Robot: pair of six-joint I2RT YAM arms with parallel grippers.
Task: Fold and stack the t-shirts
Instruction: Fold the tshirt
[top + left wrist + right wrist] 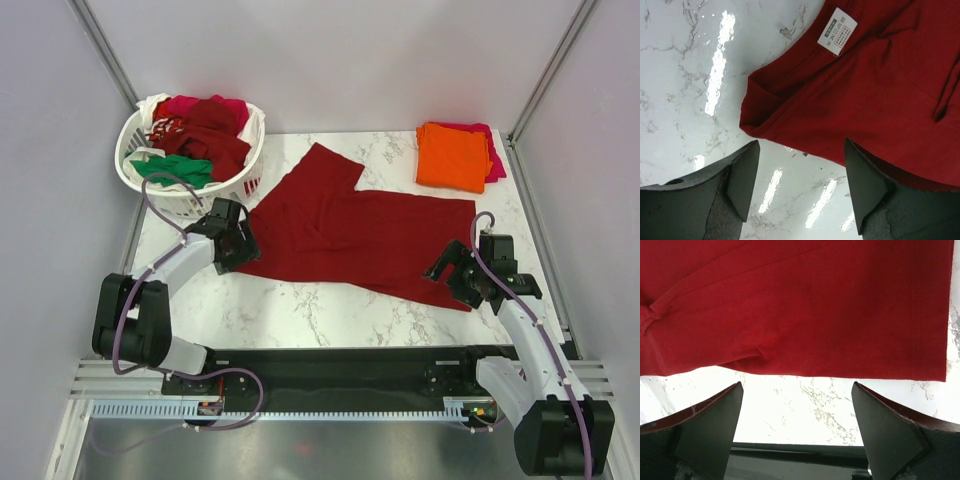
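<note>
A dark red t-shirt (350, 230) lies spread on the marble table, one sleeve pointing to the back. My left gripper (236, 243) is open and empty at the shirt's left end; its wrist view shows the shirt's folded edge (875, 90) and a white label (837, 31) just ahead of the fingers. My right gripper (458, 277) is open and empty at the shirt's front right corner; its wrist view shows the hem (800, 305) just beyond the fingers. A folded orange shirt (450, 155) lies on a folded magenta shirt (493, 160) at the back right.
A white lattice basket (190, 190) at the back left holds dark red, magenta, green (175, 168) and white shirts. The table's front edge and a black rail (330, 360) run on the near side of the right gripper. Grey walls enclose the table.
</note>
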